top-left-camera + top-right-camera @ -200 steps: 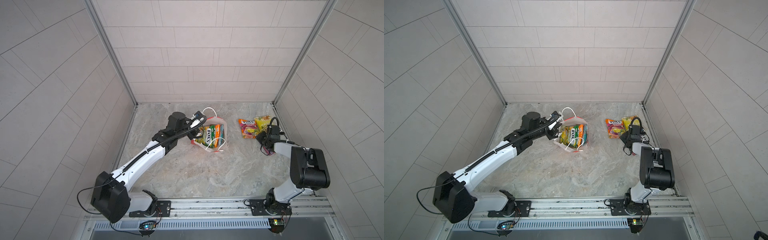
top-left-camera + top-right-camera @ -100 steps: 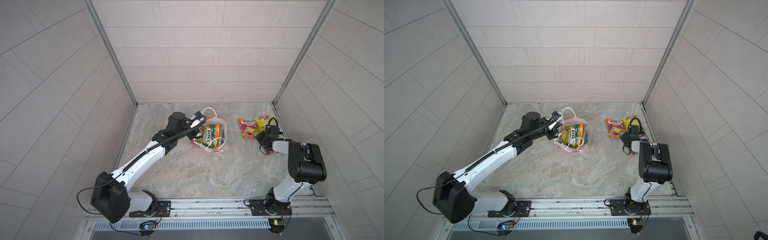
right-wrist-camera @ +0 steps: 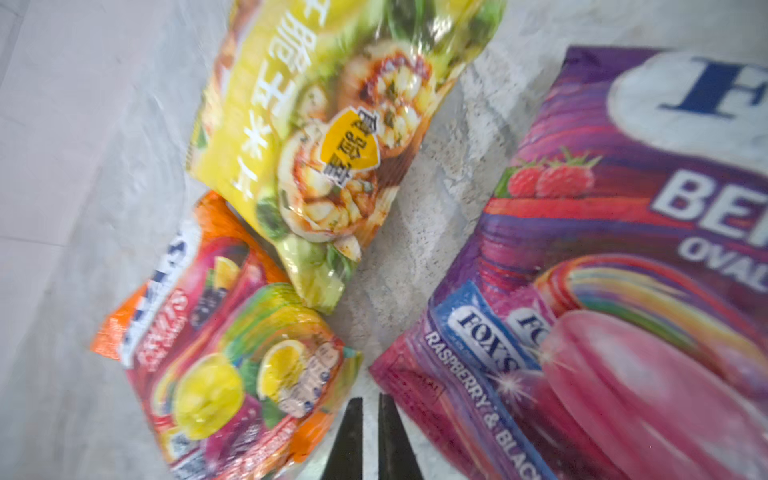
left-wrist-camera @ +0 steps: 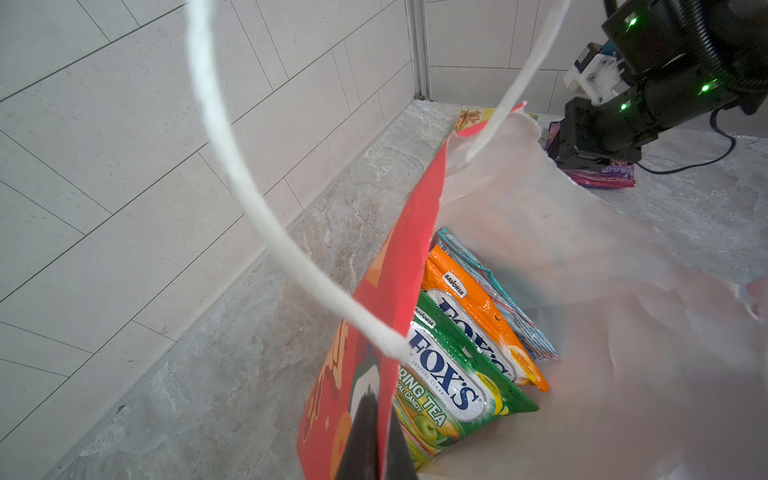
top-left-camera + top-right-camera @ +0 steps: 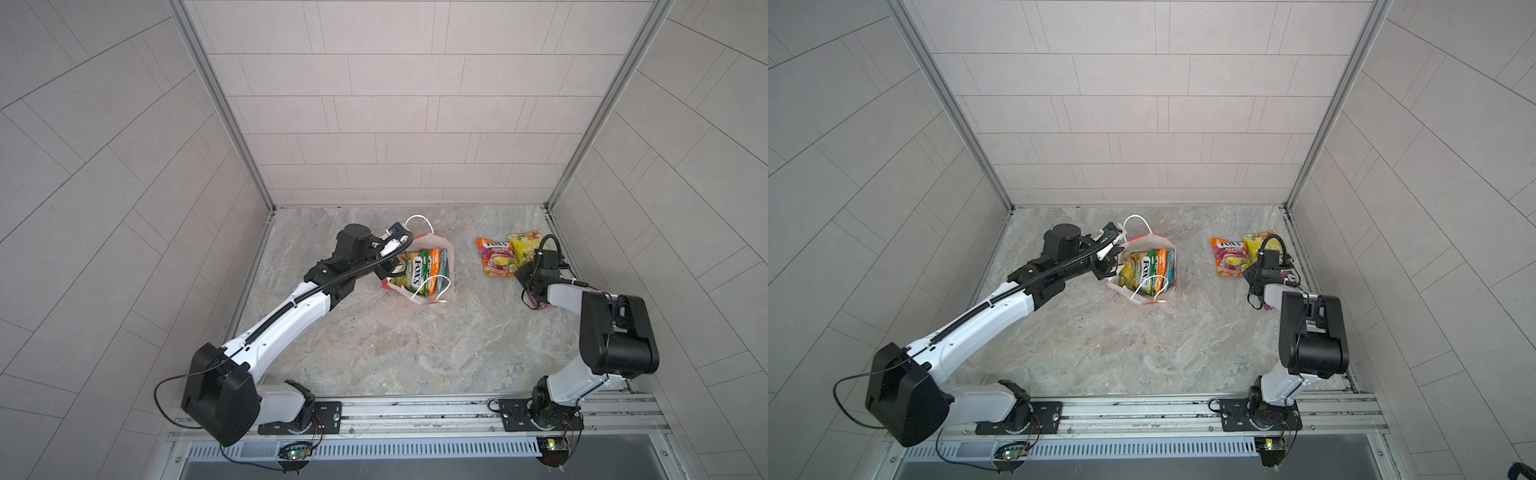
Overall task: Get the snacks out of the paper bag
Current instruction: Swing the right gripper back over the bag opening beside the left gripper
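The left tool (image 4: 380,451) pinches the paper bag (image 4: 411,249) by its red wall. The right tool (image 3: 371,436), barely parted and empty, hangs between the purple packet (image 3: 623,270) and the orange-pink packet (image 3: 232,374).

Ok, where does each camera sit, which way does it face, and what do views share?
Both top views: high over the rail, looking down at the paper bag; both arms show whole.
Left wrist: looks into the bag; left gripper pinches its wall.
Right wrist: looks down at three packets; right gripper tips show.
Shared: both wrist views catch the purple packet.
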Controlling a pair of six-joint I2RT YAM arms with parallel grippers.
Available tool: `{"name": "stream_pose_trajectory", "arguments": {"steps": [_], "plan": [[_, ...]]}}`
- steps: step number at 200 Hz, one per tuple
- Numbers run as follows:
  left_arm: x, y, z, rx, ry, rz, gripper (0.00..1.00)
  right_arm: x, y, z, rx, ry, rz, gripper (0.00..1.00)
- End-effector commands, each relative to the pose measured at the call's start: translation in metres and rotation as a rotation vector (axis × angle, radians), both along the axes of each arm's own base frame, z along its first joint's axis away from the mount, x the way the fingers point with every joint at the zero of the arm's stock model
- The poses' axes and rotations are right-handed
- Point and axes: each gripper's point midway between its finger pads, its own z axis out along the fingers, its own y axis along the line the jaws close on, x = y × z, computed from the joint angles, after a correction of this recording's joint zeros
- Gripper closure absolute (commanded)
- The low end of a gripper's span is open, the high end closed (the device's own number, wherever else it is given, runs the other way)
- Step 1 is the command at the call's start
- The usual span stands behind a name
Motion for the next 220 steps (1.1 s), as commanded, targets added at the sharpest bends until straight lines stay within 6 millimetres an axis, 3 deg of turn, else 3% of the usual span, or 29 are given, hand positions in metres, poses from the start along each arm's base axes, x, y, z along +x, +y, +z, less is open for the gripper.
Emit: {"name": "stream_pose_trajectory", "arguments": {"steps": [1,22,44,62,83,114,167,188,220], "plan": [[-0.007,0.002,0.0,0.013,-0.005,-0.009,1.0,0.004,0.003,0.063,-0.026,-0.117,0.022,0.83],[-0.013,0.001,-0.001,0.021,-0.006,-0.037,1.0,0.005,0.029,0.112,-0.057,-0.199,0.169,0.79],[-0.021,0.001,-0.005,0.044,-0.004,-0.074,1.0,0.002,0.089,0.17,-0.091,-0.323,0.433,0.78],[-0.03,0.001,-0.007,0.061,-0.011,-0.115,1.0,-0.021,0.14,0.211,-0.178,-0.401,0.632,0.82],[-0.037,0.002,-0.005,0.068,-0.029,-0.146,1.0,-0.058,0.206,0.241,-0.308,-0.55,0.844,0.83],[-0.045,0.001,-0.002,0.07,-0.032,-0.175,1.0,-0.104,0.263,0.247,-0.354,-0.646,1.026,0.9],[-0.049,0.0,0.001,0.065,-0.023,-0.194,1.0,-0.147,0.338,0.23,-0.403,-0.703,1.261,0.94],[-0.047,0.0,0.0,0.068,-0.021,-0.188,1.0,-0.152,0.362,0.222,-0.434,-0.707,1.313,0.94],[-0.048,0.0,0.001,0.062,-0.017,-0.187,1.0,-0.141,0.383,0.207,-0.45,-0.649,1.342,0.94]]}}
